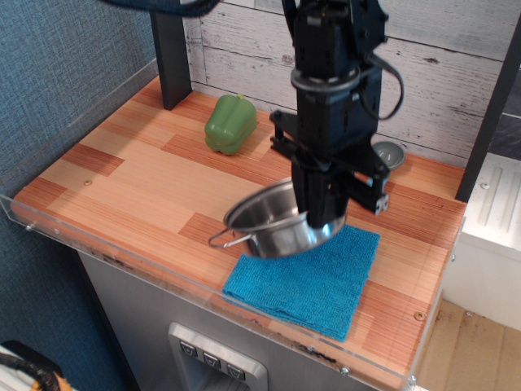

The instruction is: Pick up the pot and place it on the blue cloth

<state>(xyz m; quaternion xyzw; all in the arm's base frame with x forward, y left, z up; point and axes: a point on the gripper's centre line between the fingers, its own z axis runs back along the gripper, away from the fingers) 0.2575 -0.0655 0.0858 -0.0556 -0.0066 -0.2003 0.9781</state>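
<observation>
Green pepper (230, 124) far left on worktop (130, 183). Pot (277, 224) tilted, over far-left part of blue cloth (309, 273) at near edge; can't tell if touching. Pincer (321, 216) clamped on pot's right rim. Scoop (387, 153) far right, partly hidden behind arm.

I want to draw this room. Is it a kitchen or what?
Probably a pretend kitchen for robot practice: a wooden counter with a clear edge guard, a steel pot, a green pepper and a blue cloth.
</observation>
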